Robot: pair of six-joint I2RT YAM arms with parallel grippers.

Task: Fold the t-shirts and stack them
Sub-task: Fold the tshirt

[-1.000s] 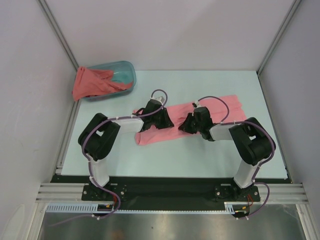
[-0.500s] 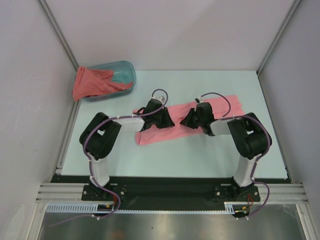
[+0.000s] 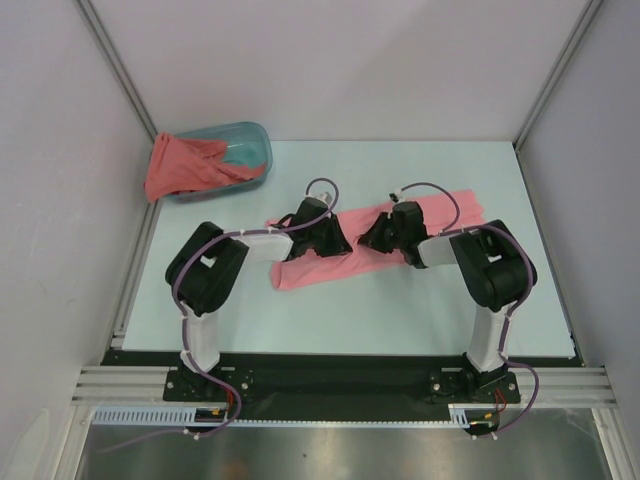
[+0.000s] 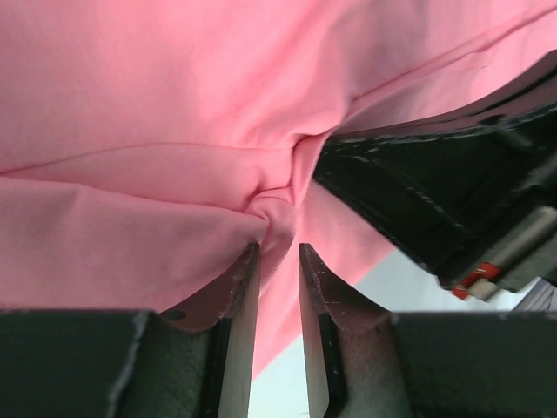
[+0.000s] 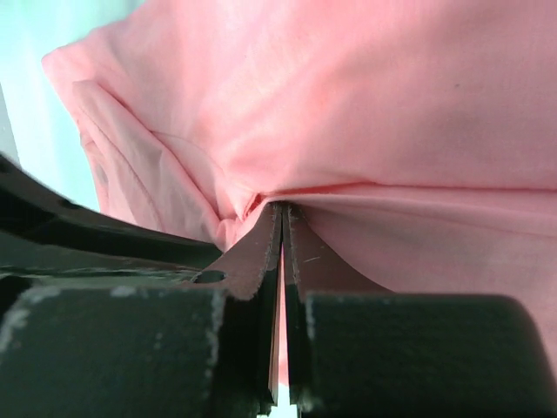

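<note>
At the middle of the table lies the salmon-pink t-shirt (image 3: 300, 272), with both arms on it. The right end effector (image 3: 372, 238) — clamped on a pinch of cloth — has edged toward the far edge; the left end effector (image 3: 335, 240) (part open at a bunched fold) has hardly moved. A fold seems to be just starting. No writing is legible.

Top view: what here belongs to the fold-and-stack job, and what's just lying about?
Job: light pink t-shirt on the table, pinched by the right gripper only; coral-red t-shirt, draped over the rim of the teal tub.
Lying about: teal tub.
</note>
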